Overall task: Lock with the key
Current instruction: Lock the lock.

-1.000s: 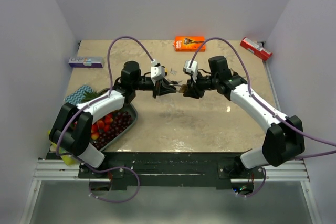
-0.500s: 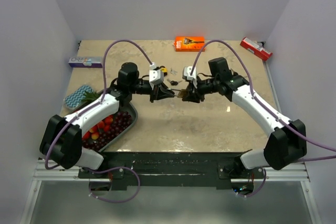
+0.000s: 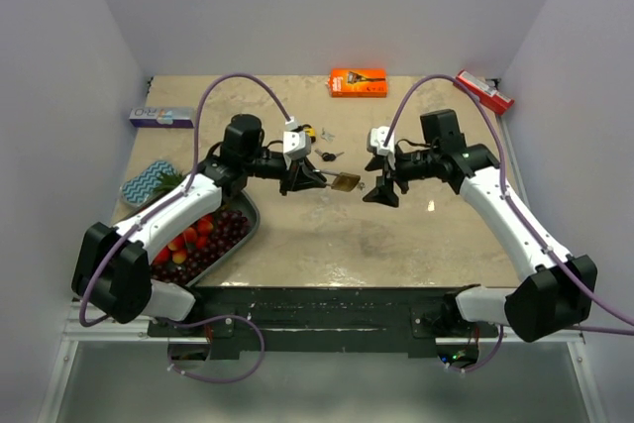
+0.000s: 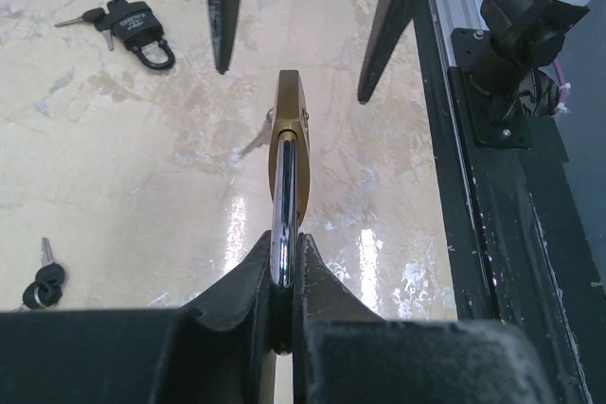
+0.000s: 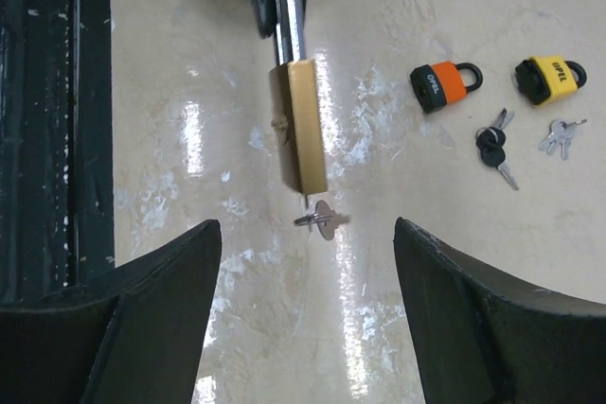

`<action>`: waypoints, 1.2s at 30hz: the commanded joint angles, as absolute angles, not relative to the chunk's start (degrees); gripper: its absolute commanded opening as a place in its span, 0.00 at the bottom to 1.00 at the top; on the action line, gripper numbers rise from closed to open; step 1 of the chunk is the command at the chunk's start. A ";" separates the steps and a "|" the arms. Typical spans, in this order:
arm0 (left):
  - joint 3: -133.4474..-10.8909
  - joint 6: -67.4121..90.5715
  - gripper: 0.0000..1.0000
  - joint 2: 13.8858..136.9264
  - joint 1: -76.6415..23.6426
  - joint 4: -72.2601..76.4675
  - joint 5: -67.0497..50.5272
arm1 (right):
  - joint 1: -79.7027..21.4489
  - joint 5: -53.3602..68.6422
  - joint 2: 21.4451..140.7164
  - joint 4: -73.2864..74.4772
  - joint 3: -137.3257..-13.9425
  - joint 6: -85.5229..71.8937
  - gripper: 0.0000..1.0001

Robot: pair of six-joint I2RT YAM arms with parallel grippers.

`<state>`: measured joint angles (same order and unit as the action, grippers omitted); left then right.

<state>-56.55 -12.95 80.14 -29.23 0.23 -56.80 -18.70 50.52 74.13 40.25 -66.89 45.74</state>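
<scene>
Left tool [image 3: 319, 180]: pinching padlock [image 3: 346, 181] by its shackle [image 4: 282, 224]. Key [image 5: 322, 219]: seated in padlock. Right tool [image 3: 380, 181]: spread, at padlock's 3 o'clock, apart from key.

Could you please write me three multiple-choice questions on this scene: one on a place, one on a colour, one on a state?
1. Where is the key? A) stuck in the brass padlock B) lying loose and flat C) nowhere in view
2. What colour is the box at the far middle? A) green B) orange C) white
3. How is the right end effector? A) shut on the key B) open, holding nothing C) shut on the padlock
Answers: 1 A, it juts from the keyhole end of the padlock, which the left end effector grips by its shackle. 2 B, its top is bright orange. 3 B, its fingers stand wide apart, clear of the key.
</scene>
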 commanded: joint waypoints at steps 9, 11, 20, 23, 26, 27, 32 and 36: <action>-61.00 -14.50 0.00 78.05 -28.74 2.55 -60.55 | -18.63 55.19 74.88 40.61 -68.55 44.83 0.60; -61.00 -13.71 0.00 78.13 -28.74 3.25 -60.56 | -18.55 55.46 75.41 40.17 -68.47 44.56 0.56; -60.29 -11.51 0.00 78.13 -28.83 5.27 -60.03 | -18.55 55.99 77.08 38.15 -67.15 43.77 0.29; -60.29 -11.34 0.00 78.05 -28.83 5.36 -59.77 | -18.54 55.63 77.69 38.14 -67.15 43.86 0.17; -60.29 -11.34 0.00 77.96 -28.74 4.93 -59.50 | -18.63 55.28 78.05 39.19 -67.15 44.56 0.00; -60.21 -11.34 0.00 77.96 -28.65 4.66 -59.41 | -18.63 55.02 78.13 39.63 -67.06 45.34 0.00; -60.20 -11.60 0.00 78.05 -25.58 3.78 -59.06 | -18.28 52.65 77.44 43.67 -64.96 49.30 0.00; -61.96 -12.57 0.00 78.75 -22.68 2.37 -59.41 | -17.14 50.45 77.78 46.32 -62.23 52.20 0.00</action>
<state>-57.45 -12.45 79.72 -26.70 -2.68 -58.24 -18.48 53.06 77.65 39.75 -65.60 47.97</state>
